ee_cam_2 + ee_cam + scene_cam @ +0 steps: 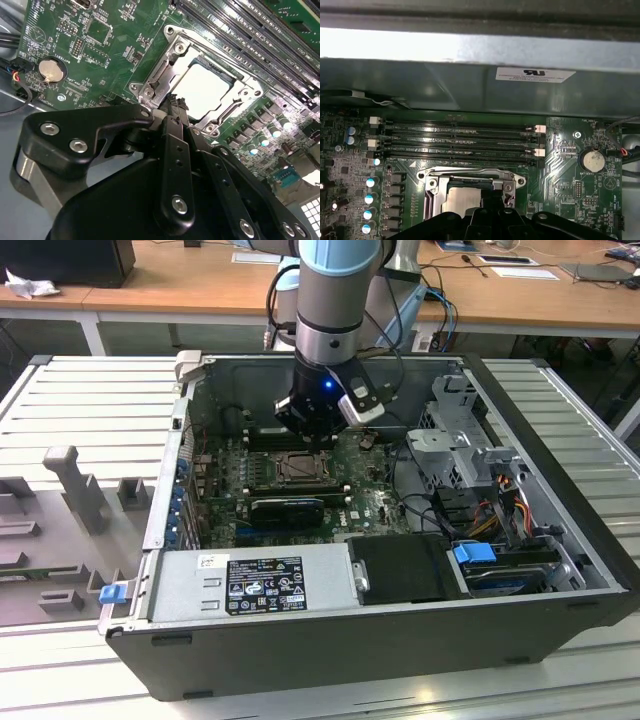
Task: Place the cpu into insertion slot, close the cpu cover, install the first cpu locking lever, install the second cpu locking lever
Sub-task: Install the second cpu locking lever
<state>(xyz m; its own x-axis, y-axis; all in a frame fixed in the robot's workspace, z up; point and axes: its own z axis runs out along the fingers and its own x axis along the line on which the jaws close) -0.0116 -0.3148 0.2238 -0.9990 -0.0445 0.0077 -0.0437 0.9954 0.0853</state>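
Note:
The cpu (206, 89) lies flat in the insertion slot (298, 469) on the green board, its pale face (461, 201) showing. The silvery cpu cover (176, 54) lies down around it, framing the chip through its cut-out; the same frame (470, 175) appears in the first wrist view. My gripper (176, 103) hangs low over the socket, its black fingers (175, 150) pressed together with nothing between them. Its tip sits at one edge of the cover frame. In the exterior view the gripper (308, 440) stands just above the socket's far side.
Long black memory slots (460, 137) run along the socket, close to the case wall (480, 90). A black expansion card (287, 508) lies on the socket's near side. The grey power supply (250, 580), a drive cage (460, 440) and loose cables (500, 500) crowd the case.

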